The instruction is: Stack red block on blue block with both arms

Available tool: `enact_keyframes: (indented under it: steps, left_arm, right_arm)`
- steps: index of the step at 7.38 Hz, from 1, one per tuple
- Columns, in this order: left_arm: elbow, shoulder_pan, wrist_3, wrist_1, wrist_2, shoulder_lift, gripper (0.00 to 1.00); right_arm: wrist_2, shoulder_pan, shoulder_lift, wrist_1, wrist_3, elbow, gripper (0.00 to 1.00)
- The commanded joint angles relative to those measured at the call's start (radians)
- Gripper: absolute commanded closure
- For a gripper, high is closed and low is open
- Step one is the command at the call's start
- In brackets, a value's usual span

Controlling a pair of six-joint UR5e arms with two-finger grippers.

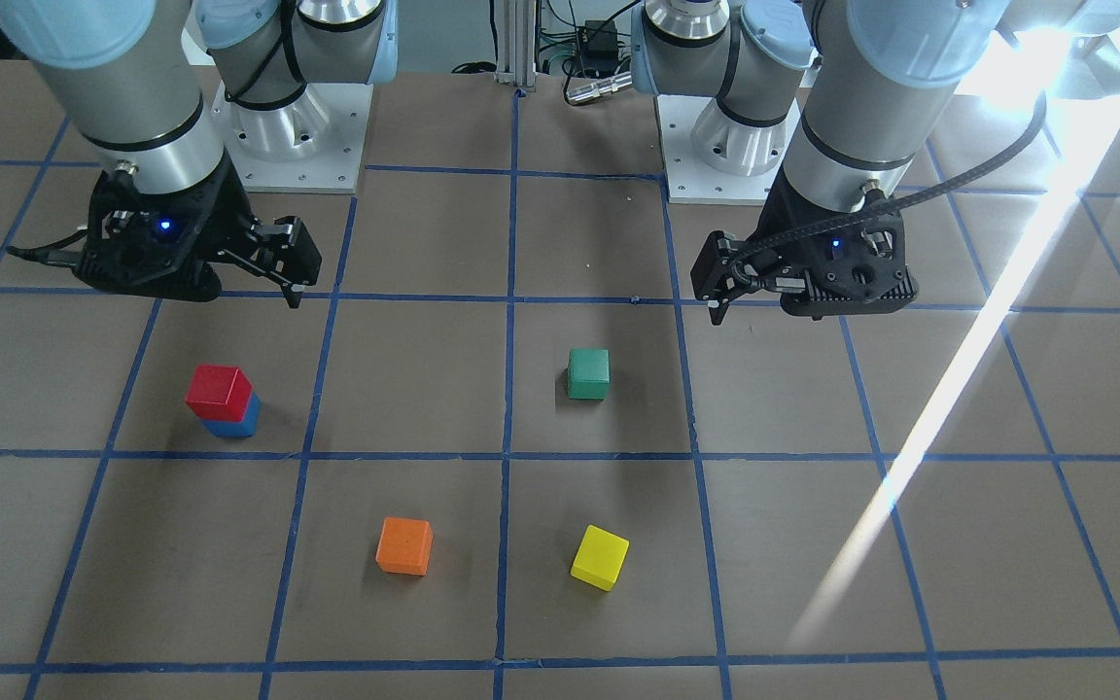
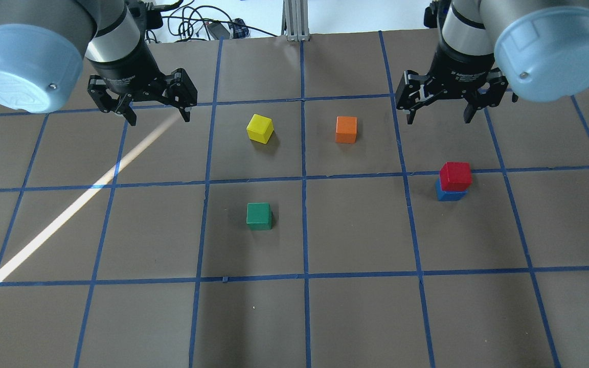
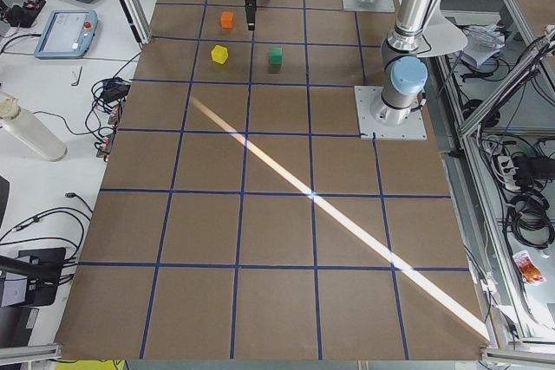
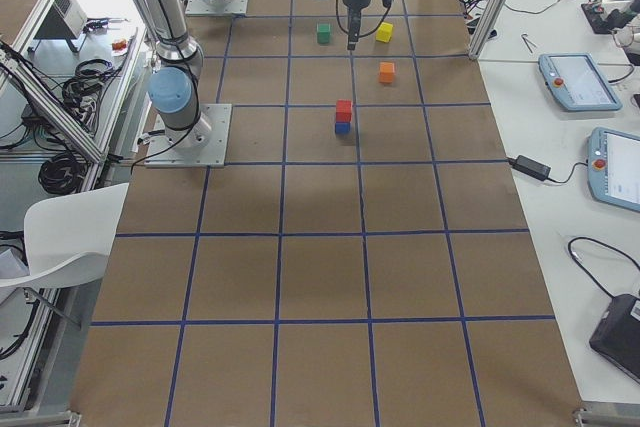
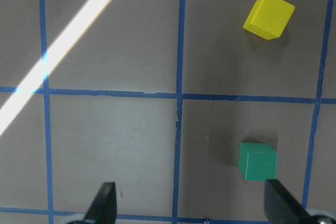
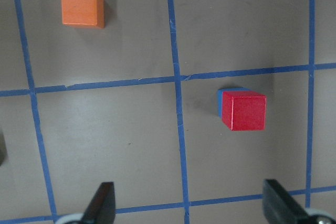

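Red block (image 2: pixel 455 175) sits stacked on blue block (image 2: pixel 448 194), a sliver of blue showing beneath it, on the robot's right side of a brown table (image 2: pixel 294 317) gridded with blue tape. The stack stands just beside a tape line. Left arm (image 2: pixel 28 25) and right arm (image 2: pixel 555 46) hang above the table, clear of every block. Left gripper (image 2: pixel 160 120), fingers spread wide and empty, hovers to the side of a streak of sunlight (image 2: pixel 69 204). Right gripper (image 2: pixel 438 121), likewise spread and empty, hovers near the stack without touching it. Three loose cubes lie apart between the two arms: green block (image 2: pixel 259 215) alone in one square, yellow block (image 2: pixel 260 128) and orange block (image 2: pixel 346 129) in neighbouring squares, the yellow one turned at an angle.
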Motion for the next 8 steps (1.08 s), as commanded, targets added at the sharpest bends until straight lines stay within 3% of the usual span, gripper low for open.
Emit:
enact_keyframes:
  steps: [1,5,8]
  left_arm:
    - [0.008,0.0,0.0,0.0,0.0,0.004,0.0]
    - [-0.002,0.0,0.0,0.0,0.0,0.019,0.0]
    - [-0.004,0.0,-0.003,-0.002,-0.011,0.026,0.0]
  right_arm:
    - [-0.011,0.01,-0.001,-0.002,0.045,-0.015,0.0]
    - [0.069,-0.062,0.009,0.016,0.021,-0.061,0.0]
    - [0.066,-0.058,0.014,0.019,0.024,-0.059,0.0]
